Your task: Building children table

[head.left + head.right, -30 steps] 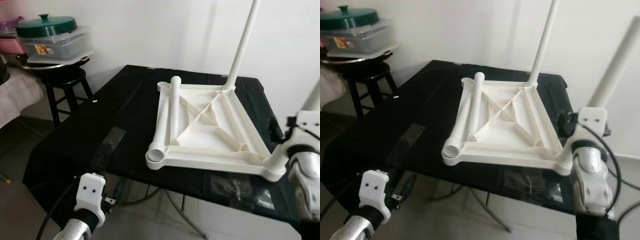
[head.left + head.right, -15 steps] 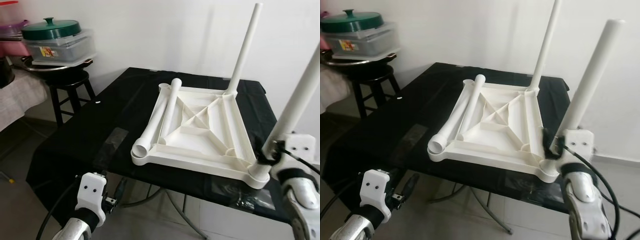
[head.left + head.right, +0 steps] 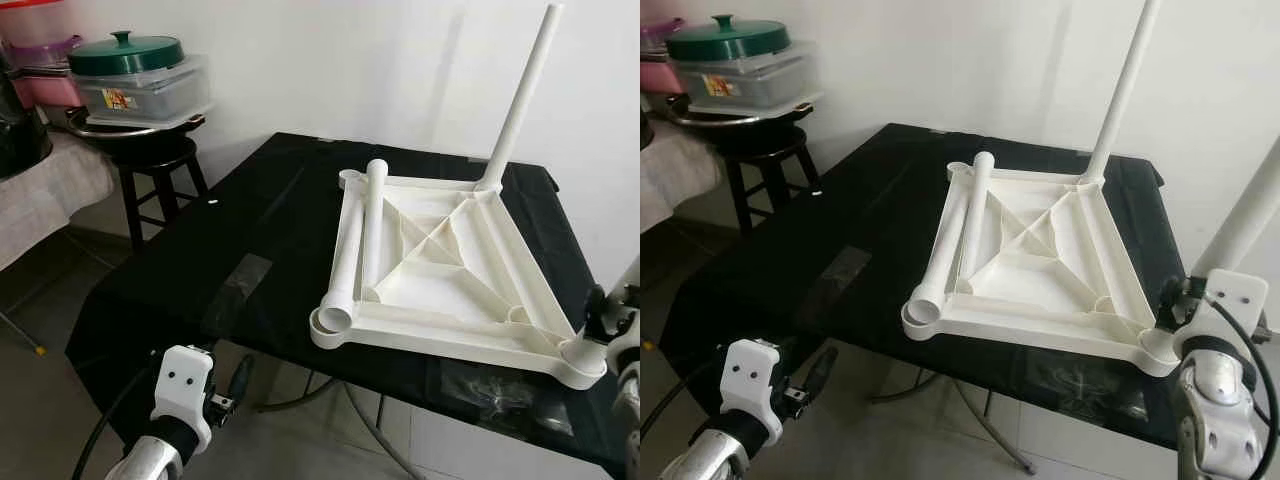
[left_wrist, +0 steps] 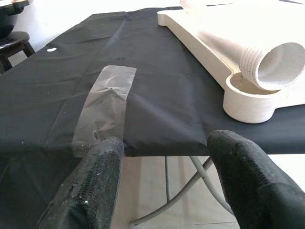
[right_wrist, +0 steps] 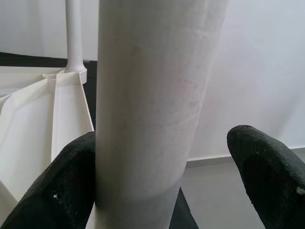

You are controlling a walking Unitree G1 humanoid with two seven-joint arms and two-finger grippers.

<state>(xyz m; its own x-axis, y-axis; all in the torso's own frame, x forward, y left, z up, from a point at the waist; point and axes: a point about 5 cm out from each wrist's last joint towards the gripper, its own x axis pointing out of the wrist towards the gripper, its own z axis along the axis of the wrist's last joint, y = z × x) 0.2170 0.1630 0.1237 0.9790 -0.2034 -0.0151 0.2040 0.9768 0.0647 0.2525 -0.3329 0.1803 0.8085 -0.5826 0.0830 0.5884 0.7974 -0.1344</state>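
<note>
- The white tabletop (image 3: 1035, 265) lies upside down on a black-covered table (image 3: 840, 230), ribs up, toward the table's right and front; its front right corner reaches about to the table's edge.
- A far leg (image 3: 1122, 90) stands upright in the far right corner socket.
- A near leg (image 3: 1240, 215) stands at the front right corner, leaning slightly to the right.
- A loose leg (image 3: 960, 235) lies along the tabletop's left edge, its open end (image 4: 274, 59) resting over the front left socket (image 4: 248, 102).
- The right gripper (image 5: 157, 186) is at that front right corner, around the base of the near leg. One finger (image 5: 57, 191) touches the leg; the other finger (image 5: 269, 176) stands off from it with a clear gap, so the jaws are spread, not clamping.
- The left gripper (image 4: 164, 179) hangs low before the table's front edge, left of the tabletop, fingers spread and holding nothing.
- A strip of clear tape (image 4: 105, 107) is stuck on the black cover near the front edge, just beyond the left gripper.
- A small white spot (image 3: 213, 202) sits on the cover towards the left side.
- To the left of the table a dark stool (image 3: 150, 165) stands by the wall, carrying a clear box (image 3: 145, 95) with a green lid (image 3: 125, 52) on top.
- A cloth-covered surface (image 3: 45, 190) shows at the far left edge.
</note>
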